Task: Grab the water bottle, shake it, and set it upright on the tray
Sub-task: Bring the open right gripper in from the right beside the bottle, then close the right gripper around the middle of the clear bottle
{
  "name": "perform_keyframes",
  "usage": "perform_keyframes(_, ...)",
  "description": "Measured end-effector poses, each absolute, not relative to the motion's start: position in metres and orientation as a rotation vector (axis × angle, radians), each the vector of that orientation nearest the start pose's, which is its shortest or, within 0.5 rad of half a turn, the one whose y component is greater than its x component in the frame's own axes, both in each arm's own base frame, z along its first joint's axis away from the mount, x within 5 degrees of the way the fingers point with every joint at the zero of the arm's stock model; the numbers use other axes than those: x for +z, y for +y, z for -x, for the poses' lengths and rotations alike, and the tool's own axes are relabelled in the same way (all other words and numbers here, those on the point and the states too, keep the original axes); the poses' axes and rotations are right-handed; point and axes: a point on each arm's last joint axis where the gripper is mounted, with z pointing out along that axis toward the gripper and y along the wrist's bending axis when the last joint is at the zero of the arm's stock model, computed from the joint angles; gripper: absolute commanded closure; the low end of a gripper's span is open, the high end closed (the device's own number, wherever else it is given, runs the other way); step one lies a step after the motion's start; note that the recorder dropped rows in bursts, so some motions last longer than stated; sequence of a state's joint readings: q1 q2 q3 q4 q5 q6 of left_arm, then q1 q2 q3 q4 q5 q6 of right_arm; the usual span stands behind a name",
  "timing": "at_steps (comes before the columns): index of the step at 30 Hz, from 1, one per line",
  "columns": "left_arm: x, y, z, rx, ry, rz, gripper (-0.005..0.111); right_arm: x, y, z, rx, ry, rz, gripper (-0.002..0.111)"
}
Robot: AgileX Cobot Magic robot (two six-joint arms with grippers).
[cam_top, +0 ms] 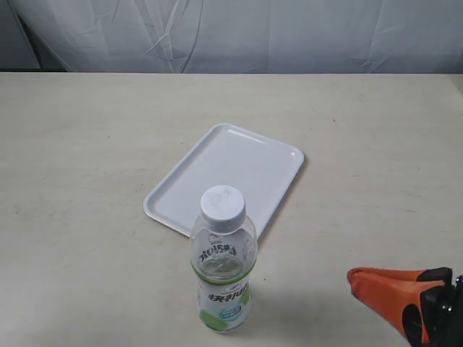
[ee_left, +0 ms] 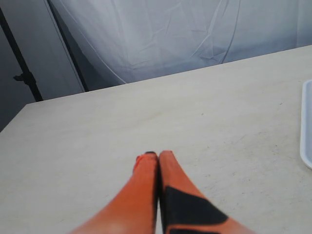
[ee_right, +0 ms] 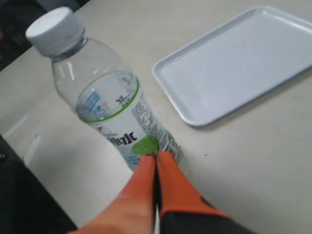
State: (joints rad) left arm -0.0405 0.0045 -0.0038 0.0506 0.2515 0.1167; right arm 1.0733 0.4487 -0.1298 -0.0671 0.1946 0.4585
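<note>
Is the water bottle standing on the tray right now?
No, the water bottle stands upright on the table, its base clear of the tray.

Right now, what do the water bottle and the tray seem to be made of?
Water bottle: clear thin plastic, probably; the table shows through it, and its white cap looks matte.
Tray: white plastic, it seems, smooth and slightly glossy; soft highlights run along its raised rim.

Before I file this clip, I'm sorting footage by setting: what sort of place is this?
Most likely a lab or test setup, not a home: a beige table, a grey cloth backdrop hung behind it, and a water bottle and a white tray laid out.
</note>
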Motion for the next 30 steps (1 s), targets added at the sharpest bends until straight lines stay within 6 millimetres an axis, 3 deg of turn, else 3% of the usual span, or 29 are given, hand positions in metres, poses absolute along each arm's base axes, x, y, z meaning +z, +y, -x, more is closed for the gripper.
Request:
perform_keyframes(2,0.191,-0.001,-0.055,0.103,1.728,-0.170,0.106,0.204,0.086,-0.044,0.895,2.009,0.764,0.108)
perform_keyframes(4,0.191,-0.001,-0.055,0.103,1.728,-0.170,0.106,0.202,0.090,-0.043,0.881,2.005,0.832,0.099)
perform_keyframes(7,0.191,-0.001,-0.055,0.103,1.728,-0.170,0.106,0.198,0.096,-0.041,0.850,1.984,0.936,0.069)
perform_keyframes(9,0.191,-0.001,-0.055,0.103,1.728,-0.170,0.106,0.195,0.100,-0.041,0.819,1.973,0.999,0.039)
perform_keyframes(11,0.191,-0.001,-0.055,0.103,1.728,-0.170,0.106,0.193,0.103,-0.042,0.794,1.955,1.048,0.019)
perform_keyframes(13,0.191,-0.001,-0.055,0.103,1.728,-0.170,0.106,0.192,0.107,-0.043,0.778,1.930,1.088,0.018)
perform_keyframes(19,0.191,-0.001,-0.055,0.103,1.728,-0.170,0.106,0.190,0.121,-0.044,0.815,1.869,1.134,0.035)
perform_keyframes(23,0.191,-0.001,-0.055,0.103,1.728,-0.170,0.106,0.189,0.130,-0.044,0.862,1.839,1.143,0.029)
perform_keyframes(30,0.191,-0.001,-0.055,0.103,1.728,-0.170,0.106,0.177,0.143,-0.045,0.855,1.842,1.215,0.028)
